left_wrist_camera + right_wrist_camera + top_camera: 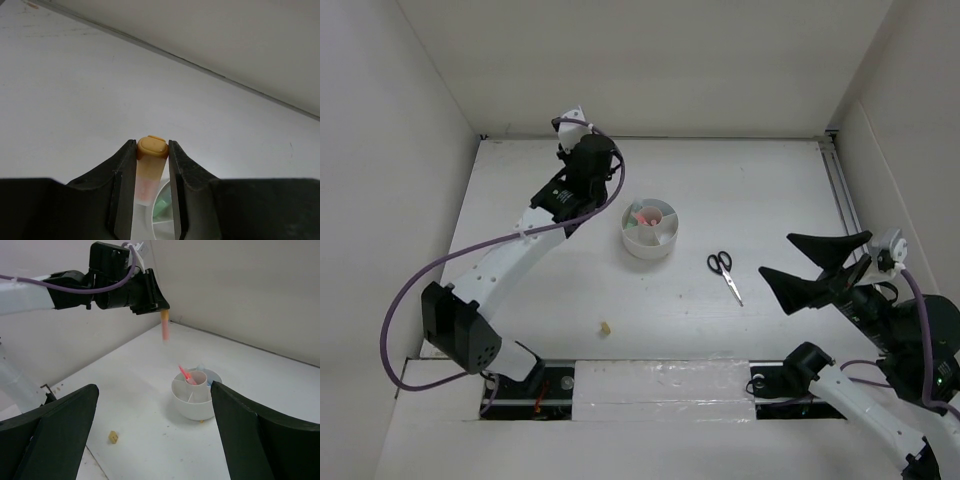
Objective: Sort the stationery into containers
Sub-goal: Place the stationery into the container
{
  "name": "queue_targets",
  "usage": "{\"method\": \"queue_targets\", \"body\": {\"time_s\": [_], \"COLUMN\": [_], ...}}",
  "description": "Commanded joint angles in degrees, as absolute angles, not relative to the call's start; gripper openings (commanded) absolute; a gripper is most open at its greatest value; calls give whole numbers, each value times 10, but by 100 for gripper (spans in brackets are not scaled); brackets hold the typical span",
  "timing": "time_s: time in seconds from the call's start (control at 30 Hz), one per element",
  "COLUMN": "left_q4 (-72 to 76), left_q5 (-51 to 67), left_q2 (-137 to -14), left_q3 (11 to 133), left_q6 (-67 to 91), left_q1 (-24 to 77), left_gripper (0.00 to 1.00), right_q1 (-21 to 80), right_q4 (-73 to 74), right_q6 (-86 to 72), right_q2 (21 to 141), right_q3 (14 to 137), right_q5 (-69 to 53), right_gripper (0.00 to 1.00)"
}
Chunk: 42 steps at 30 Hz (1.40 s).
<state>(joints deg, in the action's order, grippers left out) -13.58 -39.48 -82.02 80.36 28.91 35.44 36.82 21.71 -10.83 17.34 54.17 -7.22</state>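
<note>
My left gripper (152, 150) is shut on an orange highlighter (149, 172) just under its cap, and the body hangs straight down. The right wrist view shows the orange highlighter (164, 326) held high in the air, up and to the left of the round white organizer (192, 407). Below the left jaws, the organizer's rim (150, 220) and a green item (163, 205) show. A red pen (186, 375) leans in the central cup. Black-handled scissors (724, 272) lie right of the organizer (632, 246). A yellowish eraser bit (605, 327) lies near the front. My right gripper (776, 255) is open and empty.
White walls close the table in at the back and on both sides. A blue item (201, 368) shows in a far compartment of the organizer. The left arm's purple cable (410, 290) loops out over the table's left edge.
</note>
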Motion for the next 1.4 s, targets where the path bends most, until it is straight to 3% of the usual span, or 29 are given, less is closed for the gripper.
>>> {"method": "queue_targets", "body": {"time_s": [0.0, 0.27, 1.37], "left_q4": [-62, -62, 23], "left_q5": [-353, -310, -233], "left_q2": [-831, -914, -944], "left_q3": [816, 852, 742], "left_q6": [262, 250, 243], "left_q1": [350, 350, 345], "left_gripper": [0, 0, 0], "right_q1": [372, 372, 372], "right_q4": [224, 224, 214], "right_q6": [-117, -122, -122], "right_q2": [167, 172, 193], "right_q3": [570, 570, 564], "right_q5": [-58, -58, -62], "right_gripper": [100, 100, 100]}}
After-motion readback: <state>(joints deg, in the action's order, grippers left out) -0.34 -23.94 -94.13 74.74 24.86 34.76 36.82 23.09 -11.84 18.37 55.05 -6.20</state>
